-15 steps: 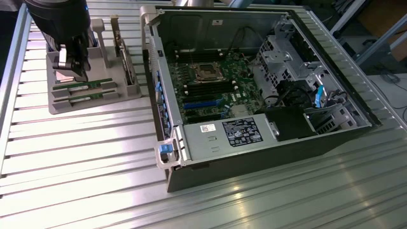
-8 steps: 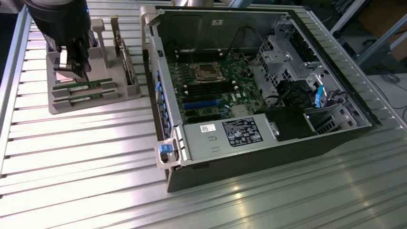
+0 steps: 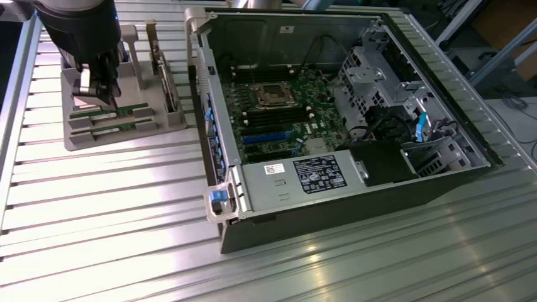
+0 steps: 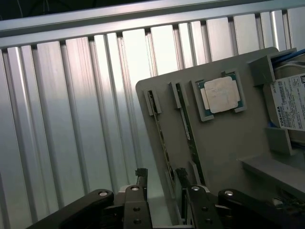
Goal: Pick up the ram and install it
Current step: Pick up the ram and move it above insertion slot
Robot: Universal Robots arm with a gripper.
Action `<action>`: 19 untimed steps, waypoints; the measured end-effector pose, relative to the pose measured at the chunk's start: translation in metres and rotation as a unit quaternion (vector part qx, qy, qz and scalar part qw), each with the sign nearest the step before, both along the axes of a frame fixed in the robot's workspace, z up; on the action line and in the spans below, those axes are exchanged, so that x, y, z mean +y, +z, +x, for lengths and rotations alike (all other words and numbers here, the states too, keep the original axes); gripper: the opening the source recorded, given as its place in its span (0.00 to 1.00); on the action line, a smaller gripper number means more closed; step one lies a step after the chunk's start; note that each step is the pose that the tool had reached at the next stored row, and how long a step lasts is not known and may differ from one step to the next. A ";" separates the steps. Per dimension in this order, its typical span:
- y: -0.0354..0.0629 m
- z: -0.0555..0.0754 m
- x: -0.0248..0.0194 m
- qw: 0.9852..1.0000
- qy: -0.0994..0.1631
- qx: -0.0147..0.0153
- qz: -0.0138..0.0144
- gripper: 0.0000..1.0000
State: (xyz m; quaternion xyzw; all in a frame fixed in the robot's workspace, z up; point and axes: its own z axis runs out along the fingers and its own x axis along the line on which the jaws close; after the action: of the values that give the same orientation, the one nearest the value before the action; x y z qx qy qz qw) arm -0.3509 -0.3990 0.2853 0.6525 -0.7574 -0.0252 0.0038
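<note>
Along the outer edge of the grey holder (image 4: 228, 138) on the tabletop (image 4: 71, 119), the ram (image 4: 160, 133) sits slotted, its long axis running between the fingers of the released, empty pincer (image 4: 162, 177) poised above it.

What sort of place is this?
Likely a computer-assembly workbench: an open PC case on a ribbed metal table, beside a grey holder with RAM sticks, a CPU and a hard drive.
</note>
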 end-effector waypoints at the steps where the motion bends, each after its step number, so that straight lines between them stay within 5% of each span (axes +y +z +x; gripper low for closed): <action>1: -0.0003 0.000 0.0000 1.000 0.000 0.000 0.000 0.36; 19: -0.0130 0.000 0.0000 1.000 0.000 0.000 0.000 0.36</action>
State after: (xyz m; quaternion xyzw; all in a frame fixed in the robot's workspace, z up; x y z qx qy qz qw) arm -0.3509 -0.3989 0.2723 0.6525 -0.7574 -0.0252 0.0037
